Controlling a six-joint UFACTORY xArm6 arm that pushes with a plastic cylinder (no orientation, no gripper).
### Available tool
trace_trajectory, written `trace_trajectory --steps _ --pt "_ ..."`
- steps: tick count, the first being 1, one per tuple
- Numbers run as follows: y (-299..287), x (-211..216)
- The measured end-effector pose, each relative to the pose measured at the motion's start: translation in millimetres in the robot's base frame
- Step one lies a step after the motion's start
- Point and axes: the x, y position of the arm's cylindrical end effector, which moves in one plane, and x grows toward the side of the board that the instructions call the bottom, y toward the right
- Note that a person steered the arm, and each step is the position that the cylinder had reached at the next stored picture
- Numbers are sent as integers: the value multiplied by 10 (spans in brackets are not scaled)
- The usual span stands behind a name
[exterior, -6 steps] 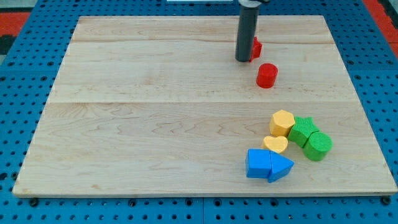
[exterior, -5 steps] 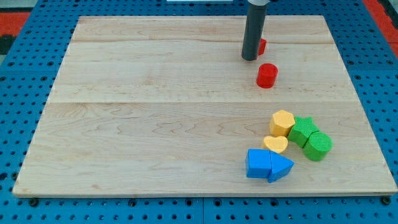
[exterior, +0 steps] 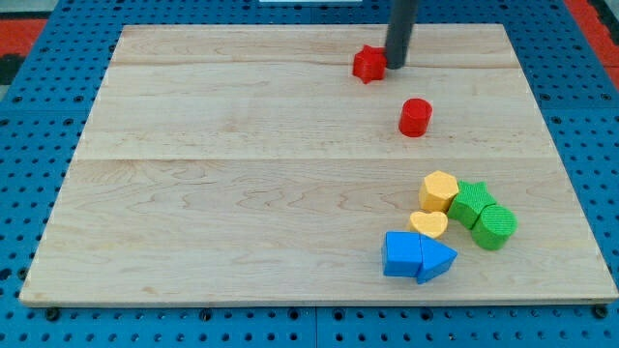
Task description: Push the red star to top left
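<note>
The red star [exterior: 368, 64] lies on the wooden board [exterior: 242, 174] near the view's top, right of centre. My tip [exterior: 397, 67] stands just to the star's right, touching or nearly touching it. A red cylinder [exterior: 415, 117] sits below and to the right of the tip.
At the view's lower right is a cluster: a yellow hexagon [exterior: 439, 190], a yellow heart [exterior: 428, 224], a green block [exterior: 471, 203], a green cylinder [exterior: 495, 227], a blue cube [exterior: 401, 254] and a blue triangle [exterior: 436, 259]. Blue pegboard [exterior: 39, 126] surrounds the board.
My tip has moved from the star's left and front to its right side. The red star has slid left by a small distance. The other blocks have not moved.
</note>
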Motion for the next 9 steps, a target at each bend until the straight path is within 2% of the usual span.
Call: trace_trajectory --steps 1,2,3,4,6,7,8,9 --pt "-669 -158" --pt "-530 -118" --pt "10 24" --pt "-534 179" --pt "-1941 218" --pt "-2379 104" --pt "-2400 247" --pt "-2723 322"
